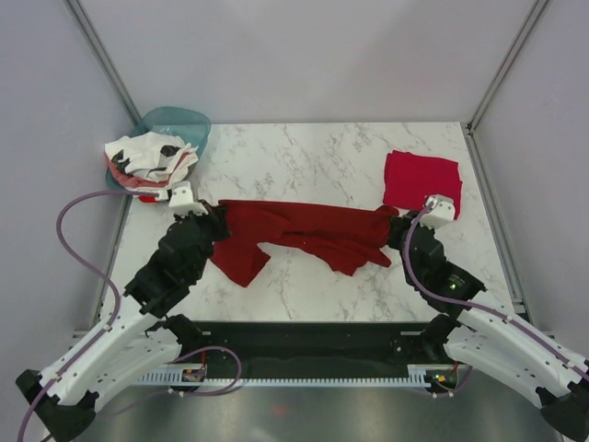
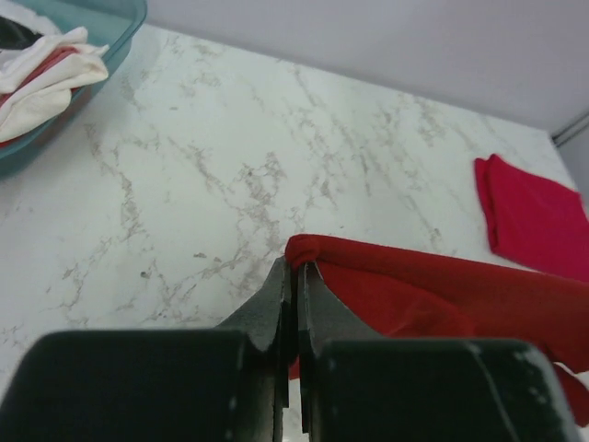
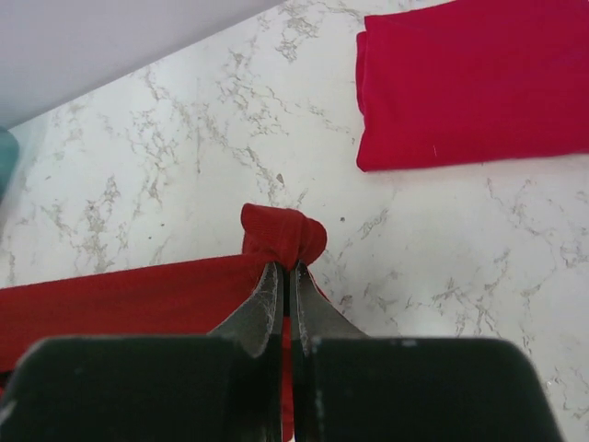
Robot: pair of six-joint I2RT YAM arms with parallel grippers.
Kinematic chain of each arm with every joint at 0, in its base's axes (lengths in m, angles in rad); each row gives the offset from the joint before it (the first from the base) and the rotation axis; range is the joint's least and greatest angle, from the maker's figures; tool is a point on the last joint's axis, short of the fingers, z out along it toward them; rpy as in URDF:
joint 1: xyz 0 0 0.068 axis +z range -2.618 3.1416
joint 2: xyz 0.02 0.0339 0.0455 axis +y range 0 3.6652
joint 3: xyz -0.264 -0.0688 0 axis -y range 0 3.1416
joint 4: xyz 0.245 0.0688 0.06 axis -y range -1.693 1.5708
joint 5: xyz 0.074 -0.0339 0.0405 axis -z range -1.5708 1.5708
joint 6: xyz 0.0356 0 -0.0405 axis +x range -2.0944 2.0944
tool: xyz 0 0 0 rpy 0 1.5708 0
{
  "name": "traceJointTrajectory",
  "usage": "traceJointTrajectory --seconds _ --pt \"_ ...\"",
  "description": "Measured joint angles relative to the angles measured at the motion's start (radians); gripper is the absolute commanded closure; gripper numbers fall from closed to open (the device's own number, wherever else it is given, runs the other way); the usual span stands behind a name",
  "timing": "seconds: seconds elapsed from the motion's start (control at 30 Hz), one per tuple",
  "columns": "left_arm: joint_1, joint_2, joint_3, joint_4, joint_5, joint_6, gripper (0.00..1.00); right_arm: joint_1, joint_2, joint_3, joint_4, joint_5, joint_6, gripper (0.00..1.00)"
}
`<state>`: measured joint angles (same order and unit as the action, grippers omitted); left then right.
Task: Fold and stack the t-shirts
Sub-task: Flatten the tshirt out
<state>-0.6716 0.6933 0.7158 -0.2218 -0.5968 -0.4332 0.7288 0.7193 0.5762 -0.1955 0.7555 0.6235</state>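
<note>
The left pincer (image 2: 294, 269) is pressed together on a bunched corner of the dark red shirt (image 1: 304, 235). The right pincer (image 3: 285, 269) is pinching the rolled-up corner at the other end. Between them the shirt's top edge runs taut from side to side across the near-middle of the table (image 1: 313, 157). The rest sags toward the arms in uneven lobes, a sleeve-like flap low on the left and a bulge right of centre. From above it is hard to say whether those lobes drag on the marble or hang just clear.

I judge the step in hand to be spreading this shirt before its first fold. The next move calls for both arms to travel together with the edge tight. They should lay the cloth down so that the crumpled lower part smooths out rather than tucking under itself.

The widest free stretch is the bare marble beyond the shirt, toward the back wall. To the right, a folded pink-red shirt (image 1: 421, 181) lies just past the right pincer and near the table's right edge, so an outward swing there could catch it. At the far left corner sits a teal basin (image 1: 184, 120) heaped with white shirts (image 1: 147, 157) that spill over its near rim, close beyond the left pincer. The side walls close in both flanks.
</note>
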Motion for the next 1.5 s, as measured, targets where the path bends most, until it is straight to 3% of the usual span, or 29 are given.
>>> traceJointTrajectory --seconds 0.23,0.37,0.6,0.73,1.03,1.3,1.5 --pt "-0.065 -0.212 -0.003 -0.014 0.032 -0.019 0.98 0.0 -0.15 0.008 -0.005 -0.067 -0.053 1.0" --pt "-0.072 -0.258 0.002 -0.018 0.042 -0.032 0.98 0.0 -0.197 0.038 -0.006 -0.085 -0.078 1.0" --pt "-0.072 -0.279 0.056 -0.088 0.061 -0.062 0.98 0.0 -0.178 0.222 -0.059 -0.139 -0.129 1.0" --pt "-0.072 -0.297 0.174 -0.193 0.109 -0.082 0.98 0.0 -0.161 0.357 -0.142 -0.235 -0.132 1.0" --pt "-0.073 -0.289 0.513 -0.373 0.274 -0.138 0.98 0.001 -0.153 0.71 -0.358 -0.423 -0.118 1.0" --pt "-0.077 -0.205 0.547 -0.454 0.32 -0.192 0.98 0.0 -0.108 0.859 -0.494 -0.401 -0.112 1.0" --pt "-0.076 -0.016 0.55 -0.477 0.204 -0.196 0.98 -0.001 0.045 0.859 -0.512 -0.273 -0.118 1.0"
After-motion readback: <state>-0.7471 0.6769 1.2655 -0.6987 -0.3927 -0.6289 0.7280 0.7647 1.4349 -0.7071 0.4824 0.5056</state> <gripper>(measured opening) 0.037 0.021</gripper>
